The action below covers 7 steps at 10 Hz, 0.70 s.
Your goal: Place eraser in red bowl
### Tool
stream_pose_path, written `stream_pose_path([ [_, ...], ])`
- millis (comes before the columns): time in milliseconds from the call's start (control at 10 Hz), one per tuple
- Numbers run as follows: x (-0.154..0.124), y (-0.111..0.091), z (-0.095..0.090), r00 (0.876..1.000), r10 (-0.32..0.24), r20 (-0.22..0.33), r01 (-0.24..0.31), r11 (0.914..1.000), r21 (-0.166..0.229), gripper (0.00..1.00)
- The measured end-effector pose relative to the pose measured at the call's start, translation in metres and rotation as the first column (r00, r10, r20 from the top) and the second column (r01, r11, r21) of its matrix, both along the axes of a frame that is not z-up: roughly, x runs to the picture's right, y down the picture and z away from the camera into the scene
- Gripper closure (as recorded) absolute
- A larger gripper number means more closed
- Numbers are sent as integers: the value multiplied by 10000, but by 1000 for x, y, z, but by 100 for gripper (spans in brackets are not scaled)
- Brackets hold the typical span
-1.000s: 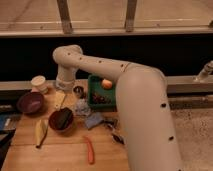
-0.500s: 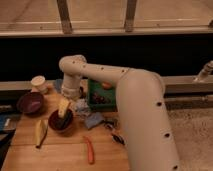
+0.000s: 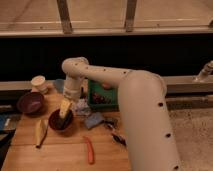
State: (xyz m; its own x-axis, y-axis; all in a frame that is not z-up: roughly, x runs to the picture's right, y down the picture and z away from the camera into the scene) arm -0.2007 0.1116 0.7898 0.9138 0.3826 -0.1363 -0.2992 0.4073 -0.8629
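The red bowl (image 3: 59,125) stands on the wooden table (image 3: 65,155) at the left of centre. My gripper (image 3: 65,108), with a pale yellowish end, hangs from the arm right over the bowl. The bowl's inside below the gripper looks dark. I cannot make out the eraser as a separate thing; it may be hidden at the gripper or in the bowl.
A purple-maroon bowl (image 3: 30,102) and a pale cup (image 3: 38,83) stand at the far left. A banana (image 3: 40,132) lies in front of the red bowl. A blue-grey pad (image 3: 93,120), a green bin (image 3: 101,95), an orange stick (image 3: 90,150) and a dark tool (image 3: 118,135) lie to the right.
My gripper has moved a little way down above the red bowl. The other things have not moved.
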Motion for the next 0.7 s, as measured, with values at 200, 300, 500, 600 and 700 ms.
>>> stream_pose_path([
  [200, -5, 13, 8, 9995, 136, 283, -125, 9991, -408, 20],
  [300, -7, 23, 15, 9987, 225, 461, -196, 9979, -618, 20],
  [500, -10, 27, 16, 9972, 294, 689, -239, 9966, -786, 20],
  [600, -12, 27, 13, 9965, 286, 786, -221, 9964, -821, 20],
  [700, -14, 25, 10, 9959, 259, 866, -190, 9967, -789, 20],
])
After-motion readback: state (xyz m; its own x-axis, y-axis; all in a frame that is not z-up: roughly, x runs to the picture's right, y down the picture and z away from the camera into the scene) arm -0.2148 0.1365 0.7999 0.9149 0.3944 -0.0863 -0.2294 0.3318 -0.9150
